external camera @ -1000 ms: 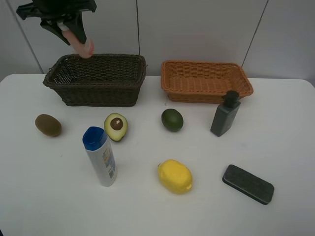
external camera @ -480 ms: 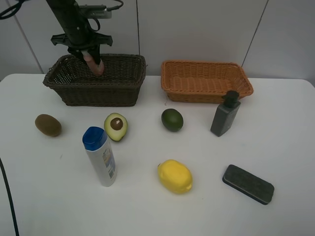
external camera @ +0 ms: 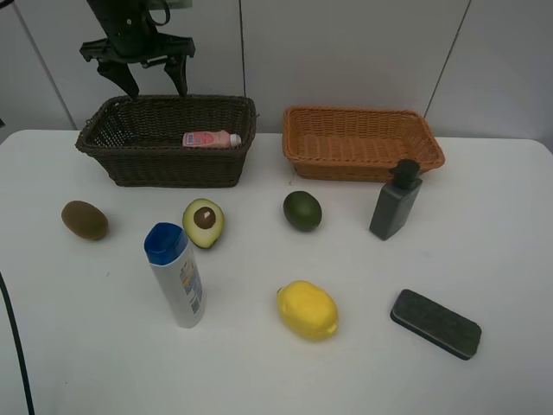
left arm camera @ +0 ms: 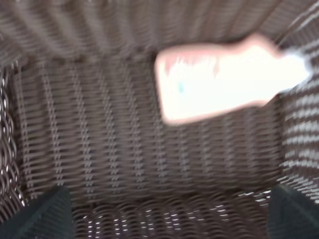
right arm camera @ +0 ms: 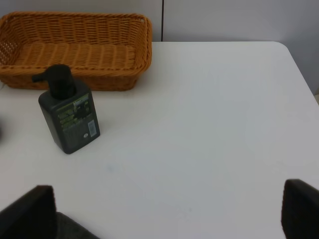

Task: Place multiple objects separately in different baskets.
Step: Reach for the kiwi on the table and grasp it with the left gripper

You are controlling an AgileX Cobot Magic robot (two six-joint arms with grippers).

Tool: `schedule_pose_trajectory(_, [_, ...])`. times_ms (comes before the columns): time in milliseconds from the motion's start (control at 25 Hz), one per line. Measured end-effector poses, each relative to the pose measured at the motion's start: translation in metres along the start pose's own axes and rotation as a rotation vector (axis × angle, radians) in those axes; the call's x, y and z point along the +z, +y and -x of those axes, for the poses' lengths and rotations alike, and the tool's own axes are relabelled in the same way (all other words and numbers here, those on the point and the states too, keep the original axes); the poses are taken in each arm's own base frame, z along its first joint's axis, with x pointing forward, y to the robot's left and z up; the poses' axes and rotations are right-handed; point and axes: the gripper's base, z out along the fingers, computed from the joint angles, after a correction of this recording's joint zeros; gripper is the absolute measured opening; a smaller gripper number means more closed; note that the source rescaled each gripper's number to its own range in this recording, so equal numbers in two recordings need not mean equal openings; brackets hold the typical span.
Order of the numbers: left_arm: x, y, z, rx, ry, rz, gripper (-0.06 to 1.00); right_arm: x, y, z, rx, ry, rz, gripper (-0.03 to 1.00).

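Observation:
The pink bottle [external camera: 211, 138] lies on its side inside the dark brown-black basket [external camera: 168, 160]; it also shows blurred in the left wrist view [left arm camera: 224, 82]. My left gripper [external camera: 147, 79] is open and empty above the basket's back rim. The orange-tan basket [external camera: 361, 143] is empty. On the table are the kiwi [external camera: 85, 220], halved avocado [external camera: 204, 222], green fruit [external camera: 302, 210], lemon [external camera: 307, 309], blue-capped bottle [external camera: 176, 275], dark pump bottle [external camera: 396, 200] and dark slab [external camera: 435, 323]. My right gripper is out of the exterior view; its fingertips [right arm camera: 30, 211] stand wide apart.
The white table [external camera: 95, 346] ends at a grey panelled wall [external camera: 346, 52] behind the baskets. In the right wrist view the pump bottle [right arm camera: 69, 117] stands in front of the orange-tan basket [right arm camera: 75, 50], with bare table [right arm camera: 209, 124] to its side.
My left gripper let go of the pink bottle, which now lies in the dark basket. The gripper rose and opened above the basket's back rim.

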Motion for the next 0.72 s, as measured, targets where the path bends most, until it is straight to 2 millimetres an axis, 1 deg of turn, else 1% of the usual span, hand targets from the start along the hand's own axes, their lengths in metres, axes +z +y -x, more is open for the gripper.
schedule_pose_trajectory(160, [-0.039,-0.004,-0.001,-0.033,-0.064,-0.043,1.0,0.0,0.0,0.0,0.0,0.0,0.0,0.98])
schedule_pose_trajectory(200, [-0.046,-0.003,-0.005,-0.042,-0.061,-0.044,1.0,0.0,0.0,0.0,0.0,0.0,0.0,0.98])
schedule_pose_trajectory(280, [-0.068,-0.002,-0.019,-0.06,-0.058,-0.044,1.0,0.0,0.0,0.0,0.0,0.0,0.0,0.98])
schedule_pose_trajectory(360, [-0.087,0.001,-0.039,-0.076,-0.036,-0.039,1.0,0.0,0.0,0.0,0.0,0.0,0.0,0.98])
schedule_pose_trajectory(440, [-0.106,0.005,-0.068,-0.087,-0.007,-0.024,1.0,0.0,0.0,0.0,0.0,0.0,0.0,0.98])
schedule_pose_trajectory(480, [-0.109,0.008,-0.082,-0.097,0.018,-0.006,1.0,0.0,0.0,0.0,0.0,0.0,0.0,0.98])
schedule_pose_trajectory(520, [-0.117,0.012,-0.096,-0.109,0.021,0.011,1.0,0.0,0.0,0.0,0.0,0.0,0.0,0.98])
schedule_pose_trajectory(600, [-0.121,0.021,-0.126,-0.153,0.061,0.065,1.0,0.0,0.0,0.0,0.0,0.0,0.0,0.98])
schedule_pose_trajectory(680, [-0.114,0.032,-0.152,-0.214,0.121,0.108,1.0,0.0,0.0,0.0,0.0,0.0,0.0,0.98])
schedule_pose_trajectory(720, [-0.106,0.037,-0.164,-0.246,0.166,0.128,1.0,0.0,0.0,0.0,0.0,0.0,0.0,0.98])
